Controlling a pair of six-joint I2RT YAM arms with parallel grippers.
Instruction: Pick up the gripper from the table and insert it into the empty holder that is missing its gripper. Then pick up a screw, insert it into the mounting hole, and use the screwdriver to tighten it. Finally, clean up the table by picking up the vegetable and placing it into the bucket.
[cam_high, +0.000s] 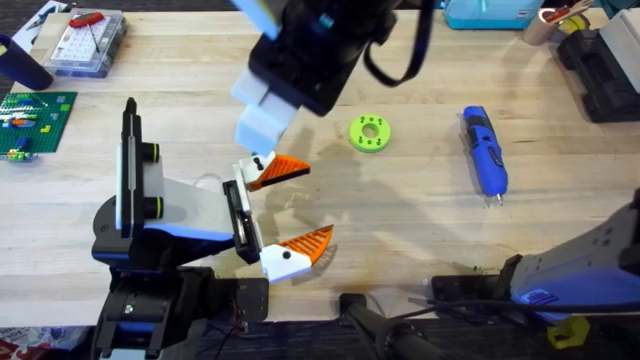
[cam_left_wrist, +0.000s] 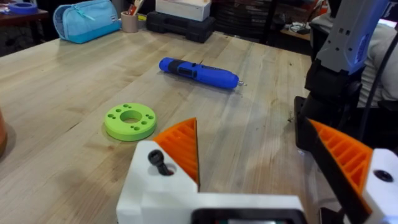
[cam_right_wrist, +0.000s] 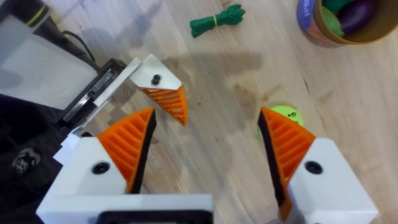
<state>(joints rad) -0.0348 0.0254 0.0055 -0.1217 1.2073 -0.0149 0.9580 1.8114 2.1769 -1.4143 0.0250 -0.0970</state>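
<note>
The gripper (cam_high: 276, 170), an orange finger on a white block, sits in the black holder (cam_high: 240, 215) at the end of the left arm. A black screw (cam_left_wrist: 159, 163) stands in its mounting hole. My left gripper (cam_high: 318, 200) is open, with bare table between the fingers. My right gripper (cam_right_wrist: 207, 124) hovers open just above that finger (cam_right_wrist: 164, 92), holding nothing. The blue screwdriver (cam_high: 484, 150) lies on the table to the right. A green bundled vegetable (cam_right_wrist: 217, 18) lies on the wood near the bucket (cam_right_wrist: 323, 28), which holds other vegetables.
A green disc with holes (cam_high: 369, 132) lies between the fingers and the screwdriver. A parts box (cam_high: 85, 40) and a green brick plate (cam_high: 35, 115) are at the far left. Black cases (cam_high: 600, 70) and a blue pouch (cam_high: 485, 12) line the back right.
</note>
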